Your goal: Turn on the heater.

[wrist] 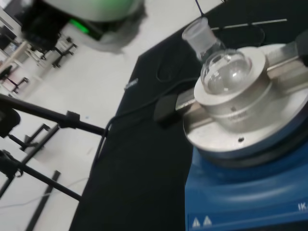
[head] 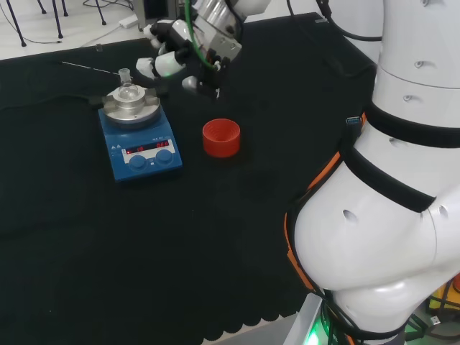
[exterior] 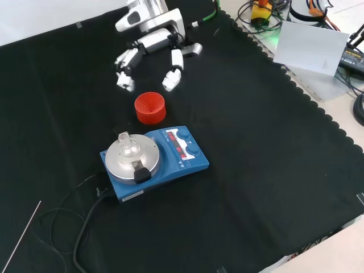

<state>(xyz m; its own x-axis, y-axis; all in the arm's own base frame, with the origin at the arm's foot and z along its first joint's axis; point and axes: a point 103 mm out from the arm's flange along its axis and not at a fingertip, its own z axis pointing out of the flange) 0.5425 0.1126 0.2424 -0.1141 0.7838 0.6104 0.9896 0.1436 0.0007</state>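
Now, operator, you see the blue hotplate heater with round silver top plate (exterior: 154,162) standing on the bench covered w/ black cloth (exterior: 261,182). In the front view it is near the middle of the cloth; in the head view (head: 139,136) it is at the left. Its front panel has red lit digits and two blue knobs (exterior: 189,149); in the front view the panel faces to the right, in the head view it faces toward the camera. A small clear round-bottom glass flask (exterior: 128,148) sits in the metal block on the plate, neck up; the wrist view shows it close (wrist: 226,72), tilted w/ the camera. A black power cable (exterior: 85,227) runs from the back of the heater over the cloth.

The black and white robot hand (exterior: 149,48) hangs above the cloth, apart from the heater. Its fingers (exterior: 172,77) are relaxed and spread, pointing down, holding nothing. In the head view the robot hand (head: 180,54) is just behind and right of the heater.

A red ribbed plastic ring stand (exterior: 150,108) lies on the cloth between robot hand and heater, close to the heater but not touching it. A thin metal rod (exterior: 23,236) lies at the lower left of the front view.
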